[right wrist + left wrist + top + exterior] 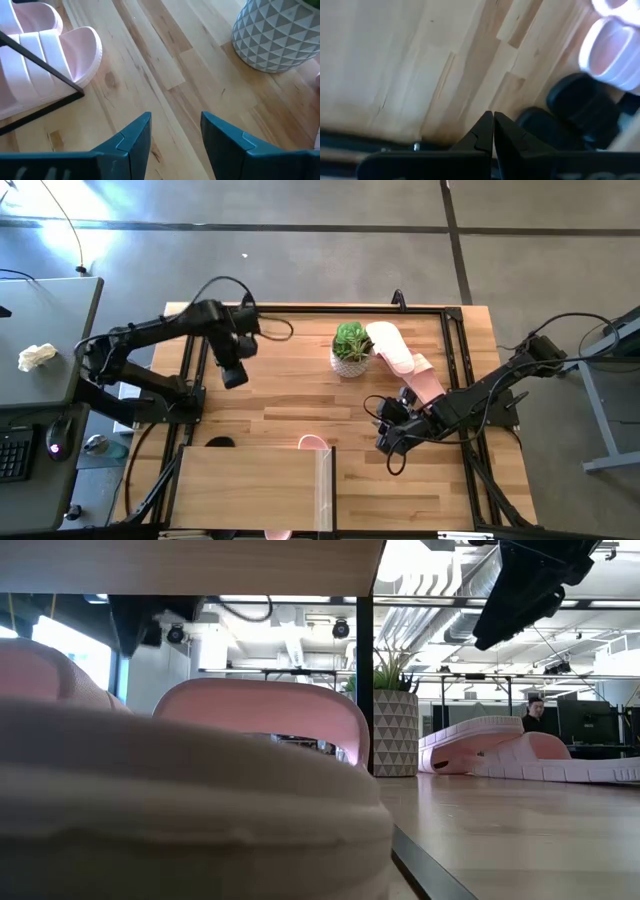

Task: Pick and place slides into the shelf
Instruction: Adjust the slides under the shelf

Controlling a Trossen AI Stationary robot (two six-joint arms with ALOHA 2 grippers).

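Pink slides (405,360) lie diagonally beside the plant (351,343); right gripper (388,442) open and empty, left gripper (233,374) closed

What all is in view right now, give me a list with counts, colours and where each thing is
Pink slides on the table: two, light pink, loose beside the plant, far right side.
Pink slides in the shelf: at least two, light pink, under the shelf top.
Black slides: at least one, dark, by the shelf's left end.
Shelf: one, light wood, near edge.
Plant: one, green in a white patterned pot, table centre.
Person: one, far background.
Left tool: shut, empty, above the table's left.
Right tool: open, empty, right of the shelf.
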